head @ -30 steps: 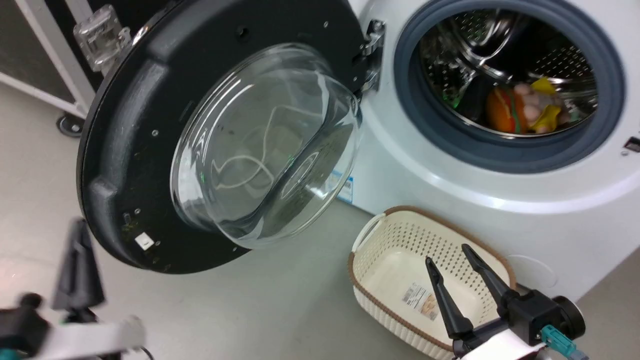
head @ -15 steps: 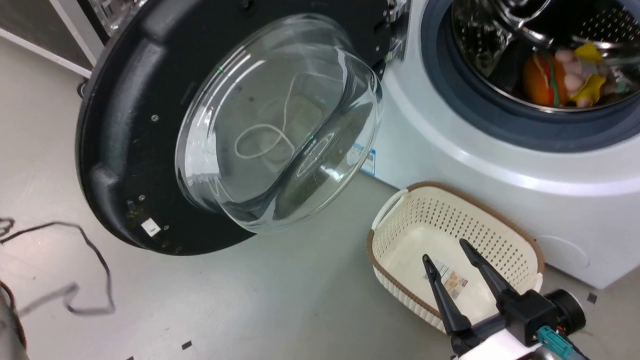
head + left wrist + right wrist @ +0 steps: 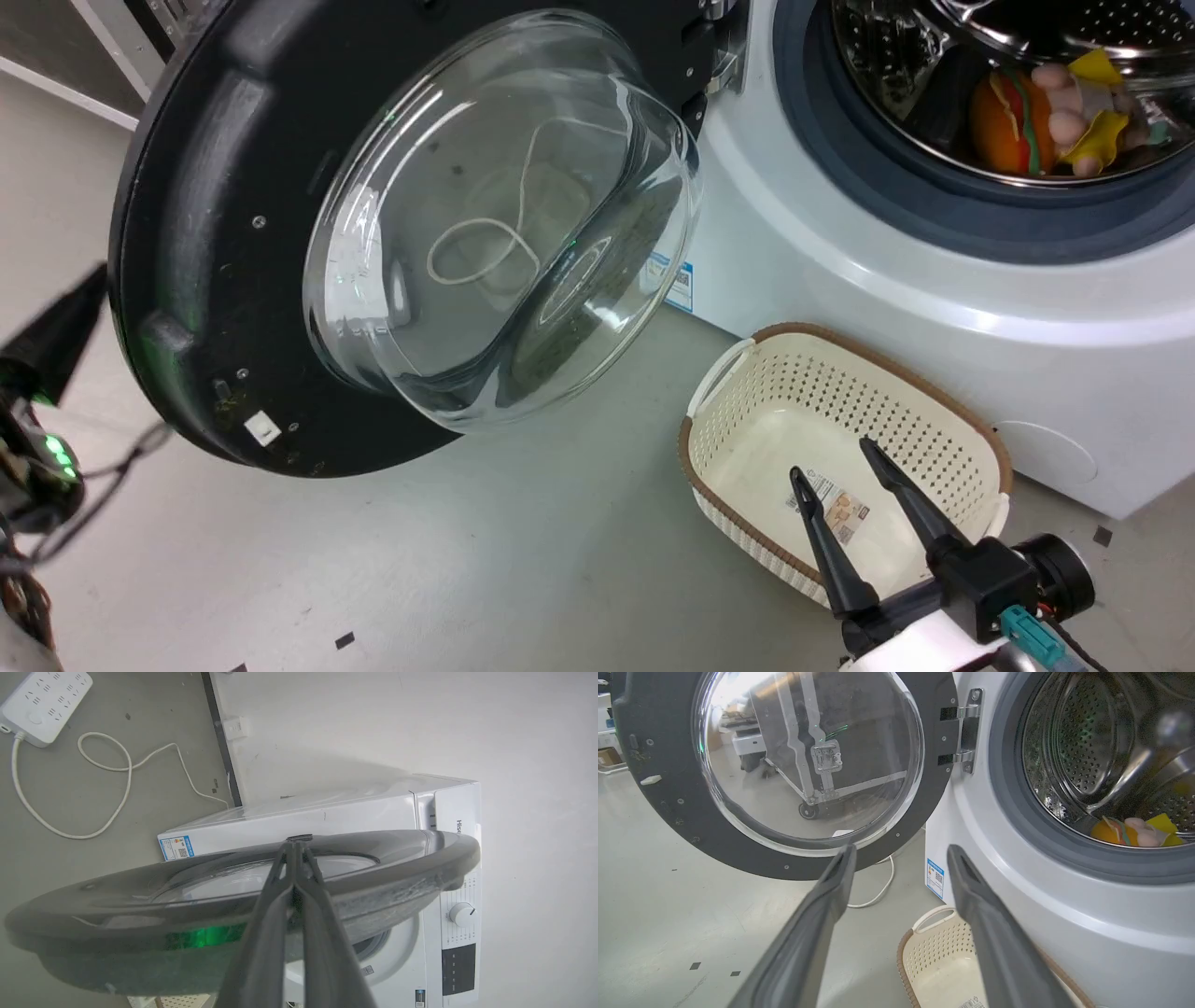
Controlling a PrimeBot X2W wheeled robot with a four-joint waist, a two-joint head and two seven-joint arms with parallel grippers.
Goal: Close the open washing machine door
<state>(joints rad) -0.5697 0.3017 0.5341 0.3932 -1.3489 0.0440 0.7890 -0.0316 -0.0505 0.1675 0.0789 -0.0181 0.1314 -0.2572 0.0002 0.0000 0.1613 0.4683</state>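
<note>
The washing machine door (image 3: 215, 187) stands swung open at the upper left of the head view, glossy black with a clear domed glass centre (image 3: 495, 233), hinged to the white machine (image 3: 840, 280). My left gripper (image 3: 91, 282) is shut and empty at the left edge, its tip close beside the door's outer rim. In the left wrist view the door (image 3: 397, 868) lies edge-on, and the closed left gripper (image 3: 294, 843) points across its outer face; I cannot tell if it touches. My right gripper (image 3: 833, 459) hangs open above the basket. In its wrist view the right gripper (image 3: 901, 851) faces the door (image 3: 654, 788).
A cream perforated basket (image 3: 840, 392) sits on the floor against the machine's front. Soft toys (image 3: 1027, 121) lie in the steel drum behind the grey rubber ring (image 3: 934, 215). A white power strip (image 3: 42, 704) and its cable (image 3: 107, 765) lie on the floor behind the door.
The head camera has shifted, sliding the machine up and right. My left gripper has moved from the lower left to beside the door's left rim. The right gripper holds its place, open.
</note>
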